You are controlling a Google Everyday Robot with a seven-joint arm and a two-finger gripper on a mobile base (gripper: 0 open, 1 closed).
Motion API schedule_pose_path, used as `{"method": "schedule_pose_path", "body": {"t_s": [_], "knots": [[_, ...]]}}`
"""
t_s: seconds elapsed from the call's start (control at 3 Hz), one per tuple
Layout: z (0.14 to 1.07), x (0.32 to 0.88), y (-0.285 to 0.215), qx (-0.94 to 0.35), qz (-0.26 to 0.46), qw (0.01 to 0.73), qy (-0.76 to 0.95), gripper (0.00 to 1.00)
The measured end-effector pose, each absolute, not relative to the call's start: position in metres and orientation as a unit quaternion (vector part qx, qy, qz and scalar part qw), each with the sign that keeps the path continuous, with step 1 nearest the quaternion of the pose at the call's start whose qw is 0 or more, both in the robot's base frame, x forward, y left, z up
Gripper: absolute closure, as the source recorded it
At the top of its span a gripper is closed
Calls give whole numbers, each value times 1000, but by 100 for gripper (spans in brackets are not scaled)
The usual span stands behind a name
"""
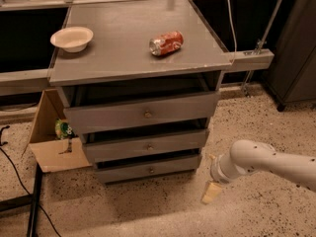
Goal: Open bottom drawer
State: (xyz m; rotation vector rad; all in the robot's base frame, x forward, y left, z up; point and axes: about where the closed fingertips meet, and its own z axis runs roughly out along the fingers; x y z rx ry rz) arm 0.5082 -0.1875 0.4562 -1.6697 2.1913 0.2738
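The bottom drawer [148, 169] is the lowest, slimmest grey front of three in the grey cabinet, with a small round metal knob [151, 170]. It sits just below the middle drawer [146, 146], and the top drawer [143, 114] is the tallest. My gripper [211, 190] hangs low at the end of the white arm [266, 162], close to the floor. It is to the right of the bottom drawer's right end, apart from it and from the knob.
On the cabinet top lie a white bowl [72, 38] and a crushed red can [166, 43]. An open cardboard box [49, 137] stands left of the cabinet. A dark cabinet [296, 48] stands at the right. Black cables and a bar [34, 201] lie on the speckled floor at the left.
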Motion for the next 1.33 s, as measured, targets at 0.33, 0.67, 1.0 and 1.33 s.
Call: {"method": "schedule_pose_path", "body": {"t_s": [0.33, 0.67, 1.0, 1.33], "knots": [[428, 517, -185, -598, 100, 202, 769, 0], [358, 534, -170, -607, 136, 215, 753, 0], [311, 549, -156, -610, 163, 216, 744, 0], [265, 586, -140, -617, 192, 229, 728, 0]]}}
